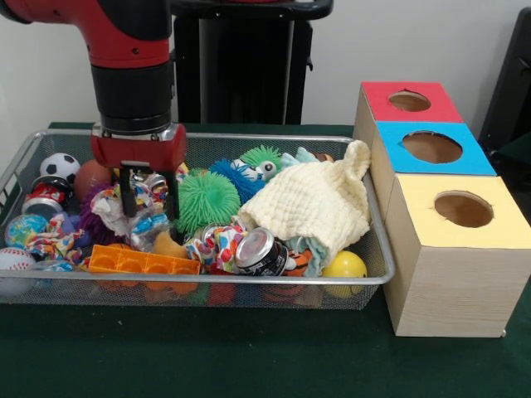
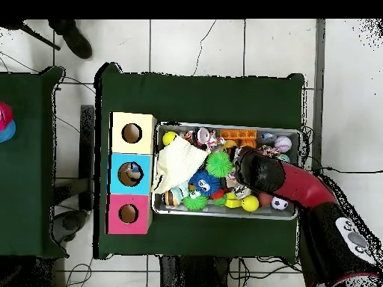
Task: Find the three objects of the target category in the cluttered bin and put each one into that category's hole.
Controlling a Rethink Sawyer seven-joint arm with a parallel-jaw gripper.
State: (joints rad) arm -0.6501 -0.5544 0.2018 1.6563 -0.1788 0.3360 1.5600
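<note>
Bin (image 1: 377, 274) beside three boxes (image 1: 452, 240), one hole each.

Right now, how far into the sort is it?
Nothing visibly done: the red hole and yellow hole look empty, and something pale shows in the blue hole from overhead, unclear what. In hand: nothing; the pincer is open, down among the clutter at the bin's left. All three picks apparently remain.

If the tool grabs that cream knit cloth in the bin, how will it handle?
The cream knit cloth is probably floppy: it lies draped and folded over the toys. Likely light for its bulk. It may snag or drag neighbours, since it overlaps the can and the yellow ball.
</note>
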